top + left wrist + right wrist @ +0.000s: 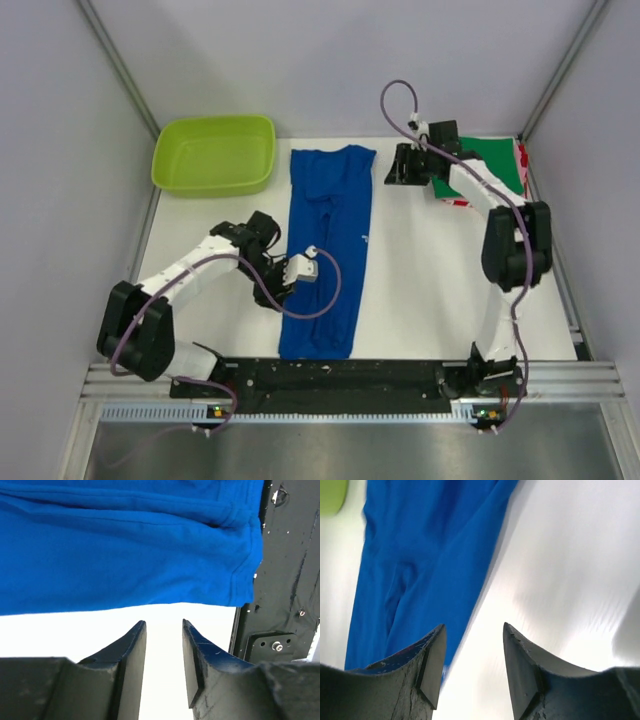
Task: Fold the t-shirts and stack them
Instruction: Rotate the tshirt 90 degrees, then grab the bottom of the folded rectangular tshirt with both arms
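The blue trousers are laid out as a long narrow strip down the middle of the table, running from the near rail to the far side. The left pincer is held at the trousers' left edge, toward the near end. Its fingers are spread, nothing is pinched between them, and bare table is seen under them with the cloth just beyond the tips. The right pincer is held to the right of the trousers' far end, apart from it. It is likewise spread and empty. A folded green t-shirt is seen at the far right, and a lime tub at the far left.
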`<state>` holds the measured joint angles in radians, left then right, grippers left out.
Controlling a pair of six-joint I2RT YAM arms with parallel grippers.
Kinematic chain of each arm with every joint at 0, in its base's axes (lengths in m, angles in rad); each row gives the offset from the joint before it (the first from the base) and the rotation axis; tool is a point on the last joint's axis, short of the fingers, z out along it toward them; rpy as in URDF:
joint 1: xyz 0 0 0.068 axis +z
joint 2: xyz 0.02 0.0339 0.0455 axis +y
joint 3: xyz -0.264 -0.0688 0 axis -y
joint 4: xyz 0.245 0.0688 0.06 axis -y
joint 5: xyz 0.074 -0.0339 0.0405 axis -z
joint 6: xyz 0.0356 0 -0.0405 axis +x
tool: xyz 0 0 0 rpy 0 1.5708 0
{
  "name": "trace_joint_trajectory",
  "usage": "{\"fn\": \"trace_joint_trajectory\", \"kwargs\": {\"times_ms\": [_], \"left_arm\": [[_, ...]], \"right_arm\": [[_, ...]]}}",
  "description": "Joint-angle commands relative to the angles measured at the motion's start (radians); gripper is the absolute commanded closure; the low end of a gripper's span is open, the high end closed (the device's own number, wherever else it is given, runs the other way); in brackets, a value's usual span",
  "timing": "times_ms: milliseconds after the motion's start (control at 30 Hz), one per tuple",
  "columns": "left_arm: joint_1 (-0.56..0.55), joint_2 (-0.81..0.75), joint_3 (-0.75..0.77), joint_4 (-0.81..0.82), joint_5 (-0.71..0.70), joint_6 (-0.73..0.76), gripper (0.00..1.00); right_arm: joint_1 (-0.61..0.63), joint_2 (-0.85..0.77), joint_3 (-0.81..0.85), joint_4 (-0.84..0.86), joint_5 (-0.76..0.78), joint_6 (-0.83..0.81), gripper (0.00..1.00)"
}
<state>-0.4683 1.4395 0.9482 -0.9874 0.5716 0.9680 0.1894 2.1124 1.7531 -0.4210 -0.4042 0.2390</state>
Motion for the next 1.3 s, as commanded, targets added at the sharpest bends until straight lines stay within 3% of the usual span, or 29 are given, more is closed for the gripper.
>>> {"fn": "trace_joint_trajectory", "kwargs": {"times_ms": [0, 233, 333, 400, 567, 633, 833, 967, 1067, 1133, 1267], "left_arm": [[0.007, -0.132, -0.035, -0.059, 0.031, 0.021, 0.58], [-0.024, -0.267, -0.198, -0.016, 0.066, 0.130, 0.45], [-0.067, -0.344, -0.282, 0.055, 0.105, 0.201, 0.41], [-0.095, -0.392, -0.325, 0.101, 0.141, 0.238, 0.38], [-0.185, -0.380, -0.388, 0.191, 0.136, 0.276, 0.34], [-0.231, -0.358, -0.404, 0.210, 0.099, 0.275, 0.34], [-0.267, -0.334, -0.436, 0.210, -0.005, 0.301, 0.35], [-0.268, -0.294, -0.427, 0.185, 0.010, 0.317, 0.39], [-0.270, -0.263, -0.411, 0.155, 0.014, 0.319, 0.49], [-0.271, -0.263, -0.408, 0.141, 0.007, 0.316, 0.60], [-0.279, -0.283, -0.417, 0.105, 0.011, 0.327, 0.75]], "right_arm": [[0.066, -0.429, -0.404, 0.172, -0.051, -0.232, 0.51], [0.430, -0.946, -0.975, 0.301, -0.194, -0.700, 0.48], [0.603, -1.067, -1.116, 0.253, -0.266, -0.970, 0.40], [0.675, -1.109, -1.170, 0.222, -0.239, -1.047, 0.39], [0.847, -1.034, -1.201, 0.244, -0.147, -1.095, 0.39], [0.899, -0.976, -1.189, 0.280, -0.110, -1.078, 0.46], [0.953, -0.861, -1.204, 0.396, -0.067, -1.116, 0.46], [0.964, -0.763, -1.140, 0.309, -0.068, -1.194, 0.45], [1.001, -0.677, -1.094, 0.152, -0.065, -1.283, 0.47], [1.028, -0.637, -1.078, 0.076, -0.035, -1.293, 0.51], [1.058, -0.641, -1.098, 0.028, -0.004, -1.279, 0.95]]}}
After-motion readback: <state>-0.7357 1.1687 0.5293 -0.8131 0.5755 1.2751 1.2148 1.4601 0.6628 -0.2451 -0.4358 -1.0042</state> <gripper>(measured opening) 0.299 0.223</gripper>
